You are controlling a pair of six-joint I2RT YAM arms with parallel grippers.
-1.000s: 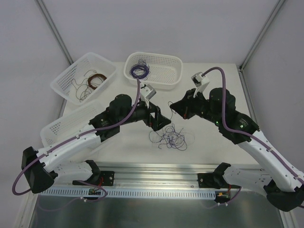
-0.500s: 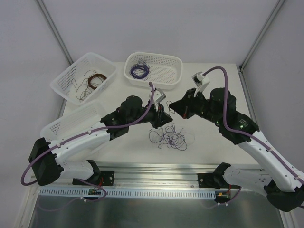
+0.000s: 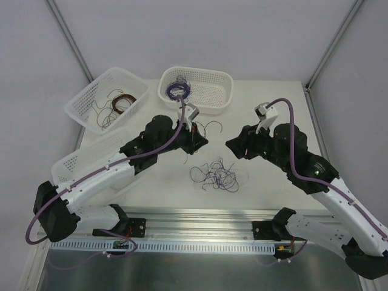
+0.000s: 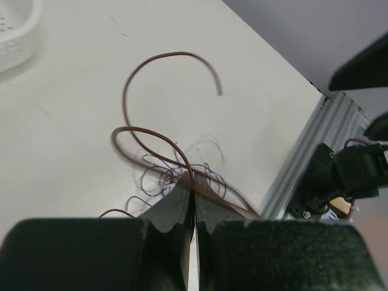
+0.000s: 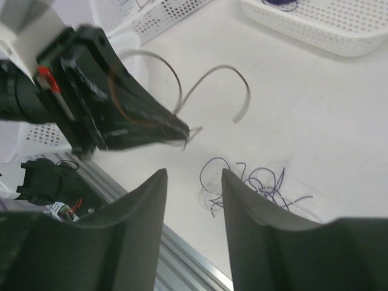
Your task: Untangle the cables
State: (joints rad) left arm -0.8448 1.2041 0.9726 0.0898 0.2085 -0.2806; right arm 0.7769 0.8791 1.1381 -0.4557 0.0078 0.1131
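Brown wire [image 4: 130, 77] is being pinched between the left fingers [image 4: 185, 203], which are pressing tightly together, and its free end is curling in open arcs above the bench [image 3: 254, 182]. Across a gap, the right fingers [image 3: 231, 145] are hanging spread and gripping nothing. Between the two arms, nearer the rail, the clump [image 3: 219, 176] of purple and dark cables is lying loose on the bench, well short of the basket [image 3: 212, 94] at the far edge.
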